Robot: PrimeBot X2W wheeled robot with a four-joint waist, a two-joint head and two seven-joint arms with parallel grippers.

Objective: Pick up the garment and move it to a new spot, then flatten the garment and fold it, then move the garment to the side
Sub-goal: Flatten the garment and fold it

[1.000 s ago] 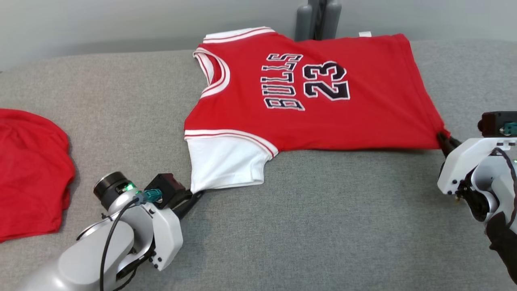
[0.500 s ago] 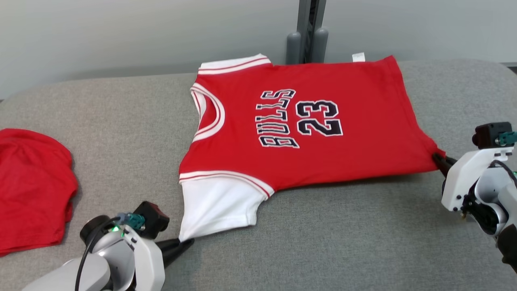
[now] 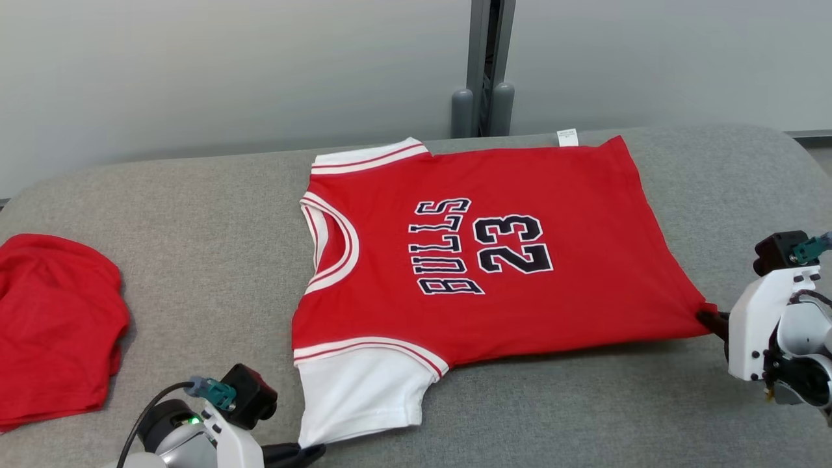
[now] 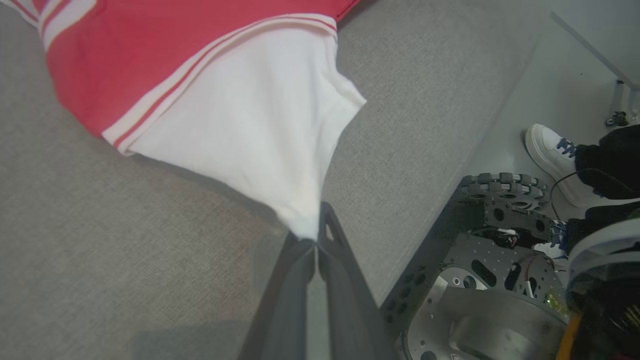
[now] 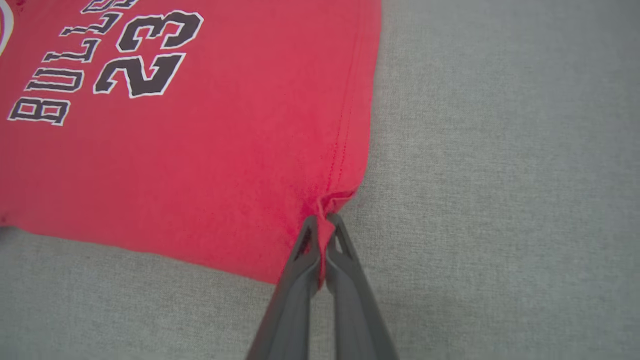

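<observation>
One garment (image 3: 572, 195), a red jersey printed with BULLS and 23, is lying spread on the grey fabric-covered table (image 3: 195, 227), front side up, collar pointing to the robot's left and hem to its right. It is sitting in the middle of the table, reaching to the far edge, where one small white label (image 3: 567, 137) is sticking out from its far hem corner. Two white sleeves are showing: the near one (image 3: 364, 390) is lying open toward the robot, and the far one is showing as a narrow white strip with red stripes at the far edge.

The left jaws are pinching the tip of the near white sleeve, with both dark fingers (image 4: 345, 280) pressed together on the cloth, which is pulling into a point there. The right jaws are clamping the near hem corner of the garment, their two fingers (image 5: 350, 295) closing on a small bunch of red fabric, and the near edge is stretching taut between the two grips.

One second red cloth (image 3: 58, 325) is lying crumpled at the left end of the table, well apart from the jersey. Two short grey posts (image 3: 463, 112) are standing behind the table's far edge. In the left wrist view, one white shoe (image 4: 550, 155) of a person is resting on the floor beside the robot's wheeled base (image 4: 500, 280)
</observation>
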